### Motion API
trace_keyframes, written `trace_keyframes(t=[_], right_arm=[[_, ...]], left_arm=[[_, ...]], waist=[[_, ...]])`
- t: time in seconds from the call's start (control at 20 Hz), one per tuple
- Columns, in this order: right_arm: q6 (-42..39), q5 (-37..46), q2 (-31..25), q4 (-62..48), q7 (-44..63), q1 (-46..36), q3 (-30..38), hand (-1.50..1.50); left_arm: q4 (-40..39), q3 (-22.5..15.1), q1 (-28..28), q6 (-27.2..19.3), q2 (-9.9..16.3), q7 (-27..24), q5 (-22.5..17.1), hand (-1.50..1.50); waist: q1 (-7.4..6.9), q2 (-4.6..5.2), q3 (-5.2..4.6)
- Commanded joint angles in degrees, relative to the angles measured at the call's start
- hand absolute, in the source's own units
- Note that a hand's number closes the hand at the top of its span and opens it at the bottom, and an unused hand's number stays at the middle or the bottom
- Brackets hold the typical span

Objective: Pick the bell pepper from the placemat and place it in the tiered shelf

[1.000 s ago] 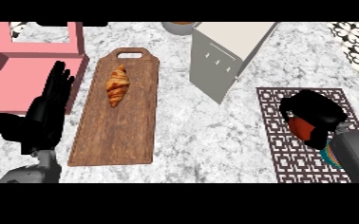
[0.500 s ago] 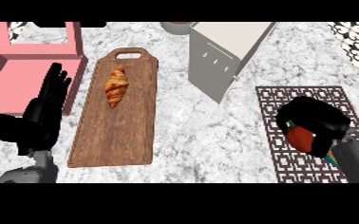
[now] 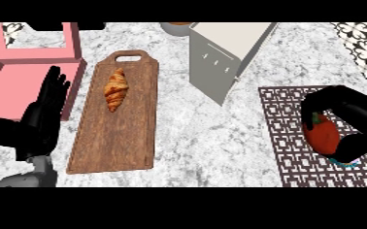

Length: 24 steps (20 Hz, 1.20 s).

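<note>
Grasping is the step in hand: the right hand [image 3: 342, 119] is curled round the red bell pepper [image 3: 322, 135], which sits on the patterned placemat [image 3: 287, 126] and shows between thumb and fingers. Next comes a lift clear of the placemat, then a carry to the pink tiered shelf [image 3: 39, 53], far left of it. The left hand [image 3: 44, 114] rests open, well left of the placemat.

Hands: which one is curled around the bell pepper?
The right hand, curled round the red bell pepper over the placemat; the left hand rests open.
</note>
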<state>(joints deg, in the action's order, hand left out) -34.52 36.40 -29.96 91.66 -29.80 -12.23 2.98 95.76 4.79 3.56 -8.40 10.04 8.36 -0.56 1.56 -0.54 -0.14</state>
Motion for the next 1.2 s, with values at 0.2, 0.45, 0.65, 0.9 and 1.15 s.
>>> trace_keyframes(t=[0.2, 0.45, 0.65, 0.9, 1.15], right_arm=[[-15.90, -23.39, -2.00, 6.17, 21.28, -11.69, 18.80, 1.50], [-14.24, -25.46, -3.63, 1.81, 29.43, -19.23, 19.94, 1.50], [-11.24, -26.03, -2.07, -0.99, 33.53, -23.65, 19.23, 1.50], [-3.44, -17.86, -0.89, -12.61, 24.98, -27.39, 14.48, 1.50], [1.49, -15.08, 1.58, -22.43, 23.43, -33.10, 12.05, 1.50]], left_arm=[[0.72, -1.06, -1.46, 0.59, -0.54, -0.52, 0.54, 0.00], [2.90, -3.83, -0.76, -2.01, -3.33, 1.54, 3.42, 0.00], [0.13, -1.58, 0.79, 1.00, -1.54, 0.41, 1.35, 0.00], [3.88, 0.79, 1.38, 1.79, -0.22, 3.84, -0.62, 0.00], [-2.73, -0.03, 4.83, 0.95, -1.85, 1.27, 1.06, 0.00]], waist=[[-0.94, 0.14, 0.00], [-1.77, 0.48, 0.11], [-1.70, 0.52, 0.11], [-2.23, 0.65, 0.15], [-2.26, 0.79, 0.14]])
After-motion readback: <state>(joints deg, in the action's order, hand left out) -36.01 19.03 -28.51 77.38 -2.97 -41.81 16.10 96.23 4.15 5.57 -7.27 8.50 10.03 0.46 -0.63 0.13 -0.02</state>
